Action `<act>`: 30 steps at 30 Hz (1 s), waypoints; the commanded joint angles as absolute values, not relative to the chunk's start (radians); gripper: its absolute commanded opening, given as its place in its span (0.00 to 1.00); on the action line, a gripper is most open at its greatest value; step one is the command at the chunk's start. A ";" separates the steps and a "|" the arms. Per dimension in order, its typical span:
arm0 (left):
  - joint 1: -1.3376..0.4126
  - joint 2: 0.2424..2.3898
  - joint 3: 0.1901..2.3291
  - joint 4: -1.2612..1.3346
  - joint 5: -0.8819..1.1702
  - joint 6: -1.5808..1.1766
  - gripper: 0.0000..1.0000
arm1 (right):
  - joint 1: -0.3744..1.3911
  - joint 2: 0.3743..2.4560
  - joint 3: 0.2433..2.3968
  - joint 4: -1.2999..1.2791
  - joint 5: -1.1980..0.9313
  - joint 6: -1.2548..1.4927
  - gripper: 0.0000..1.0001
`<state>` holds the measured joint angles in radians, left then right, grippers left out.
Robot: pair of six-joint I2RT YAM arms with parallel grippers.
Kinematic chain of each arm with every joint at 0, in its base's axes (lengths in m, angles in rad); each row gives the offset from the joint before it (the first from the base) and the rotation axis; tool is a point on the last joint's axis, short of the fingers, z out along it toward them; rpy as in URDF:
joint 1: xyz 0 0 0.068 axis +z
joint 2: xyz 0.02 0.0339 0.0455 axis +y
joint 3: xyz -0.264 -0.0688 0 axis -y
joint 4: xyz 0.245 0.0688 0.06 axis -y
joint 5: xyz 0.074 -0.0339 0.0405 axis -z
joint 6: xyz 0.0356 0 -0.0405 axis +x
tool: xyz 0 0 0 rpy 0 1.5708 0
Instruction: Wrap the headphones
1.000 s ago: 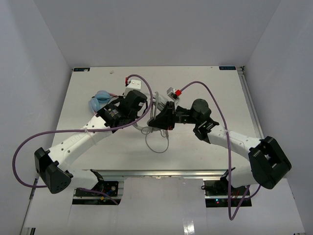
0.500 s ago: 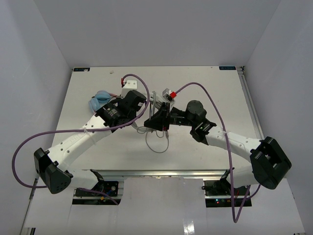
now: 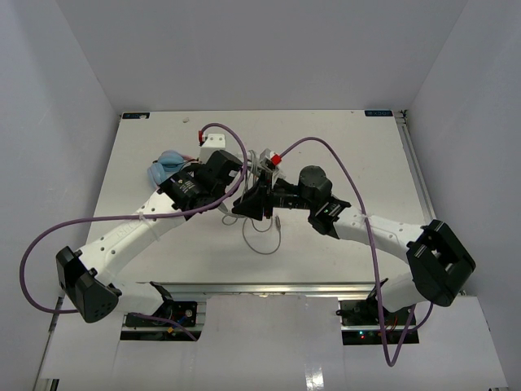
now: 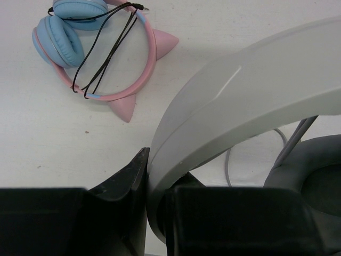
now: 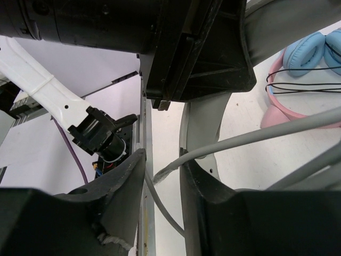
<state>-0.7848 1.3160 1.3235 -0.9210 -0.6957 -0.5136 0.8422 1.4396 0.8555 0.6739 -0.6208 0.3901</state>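
Headphones (image 4: 250, 90): white-and-grey set, raised off the table between the two grippers near the middle of the board, one gripper on each side.
Headband (image 4: 192, 144): pale arch that runs straight down into the left jaws and up and away to their right.
Ear cup (image 4: 319, 170): dark grey padded oval, just right of the left jaws and below the arch.
Cable (image 5: 256, 137): thin and grey; it comes in from the right of the right jaws and passes through the gap between them. More of it hangs in a loose loop onto the table below both grippers.
Left gripper (image 4: 155, 178): clenched on the headband, a black finger pressed against each face of the arch.
Right gripper (image 5: 162, 160): jaws parted, a clear gap showing; the cable sits between them without being pinched.
Blue-and-pink headset (image 4: 90, 48): flat on the table, well beyond and to the left of the left jaws, thin dark cord looped across it.
Table (image 3: 342, 138): plain white.
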 commanded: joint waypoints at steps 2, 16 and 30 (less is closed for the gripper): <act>-0.792 1.229 1.404 -0.785 -0.673 -0.597 0.00 | 0.870 1.455 0.879 0.651 -0.641 0.335 0.42; -0.790 1.206 1.468 -0.816 -0.722 -0.603 0.00 | 0.896 1.408 0.871 0.531 -0.603 0.210 0.49; -0.792 1.189 1.454 -0.808 -0.717 -0.614 0.00 | 0.928 1.382 0.922 0.362 -0.376 0.115 0.50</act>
